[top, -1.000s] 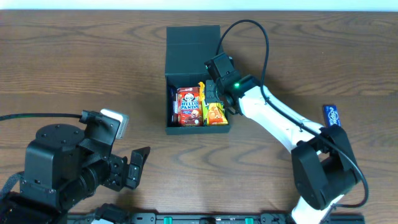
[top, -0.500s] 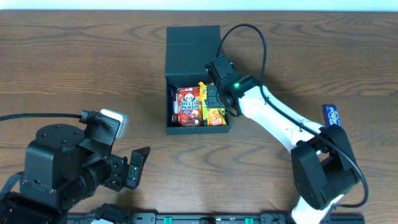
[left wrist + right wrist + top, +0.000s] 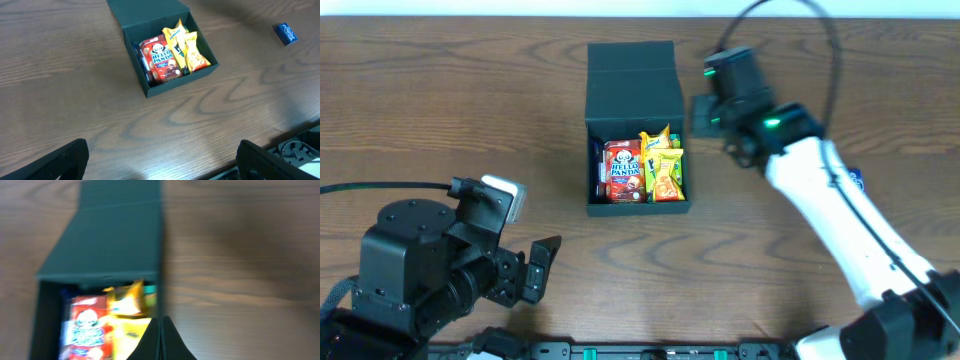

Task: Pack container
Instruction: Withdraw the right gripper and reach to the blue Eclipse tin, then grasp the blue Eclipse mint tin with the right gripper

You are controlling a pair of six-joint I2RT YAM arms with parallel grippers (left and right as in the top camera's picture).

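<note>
The dark container (image 3: pixel 633 82) stands open at the table's middle back, its lid flap lying away from me. Inside are a red Hello Panda box (image 3: pixel 623 170) and two yellow snack packets (image 3: pixel 666 172). My right gripper (image 3: pixel 704 112) hovers just right of the lid, fingers pressed together and empty; its wrist view shows the shut fingertips (image 3: pixel 161 341) over the container's right wall (image 3: pixel 161 255). My left gripper (image 3: pixel 536 270) is open and empty near the front left, far from the container (image 3: pixel 145 12).
A small blue packet (image 3: pixel 287 33) lies on the table at the right, partly hidden under my right arm in the overhead view (image 3: pixel 856 181). The table's front edge runs just behind my left gripper (image 3: pixel 162 170).
My right gripper has risen out of the container and moved back and right, leaving the yellow packets inside. The left arm has not moved.
</note>
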